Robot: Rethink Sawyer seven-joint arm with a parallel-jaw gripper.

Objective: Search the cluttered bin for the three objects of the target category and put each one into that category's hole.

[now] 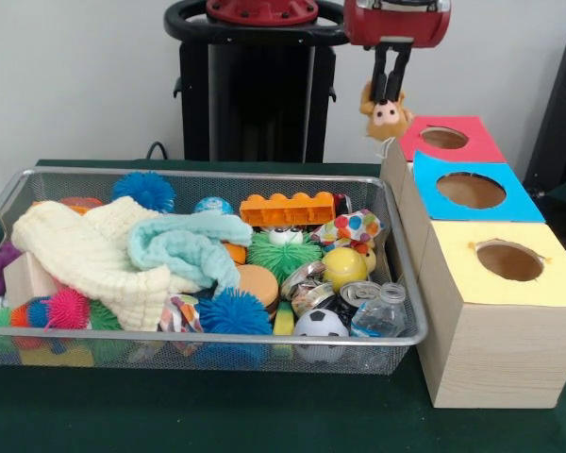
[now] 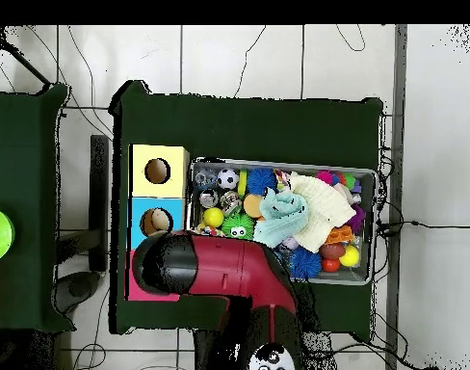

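My gripper hangs high at the back right, shut on a small brown-and-tan toy monkey. The monkey dangles in the air just left of the red box's hole, by the box's far-left corner. The silver wire-mesh bin fills the left and middle, packed with clutter. A yellow rounded toy that may be the duck lies near the bin's right end. In the overhead view my red arm covers the gripper and the red box; the bin shows to its right.
Three wooden boxes stand right of the bin: red top, blue top and yellow top, each with a round hole. The bin holds a cream cloth, a teal cloth, blue spiky balls, a soccer ball, an orange brick and a bottle.
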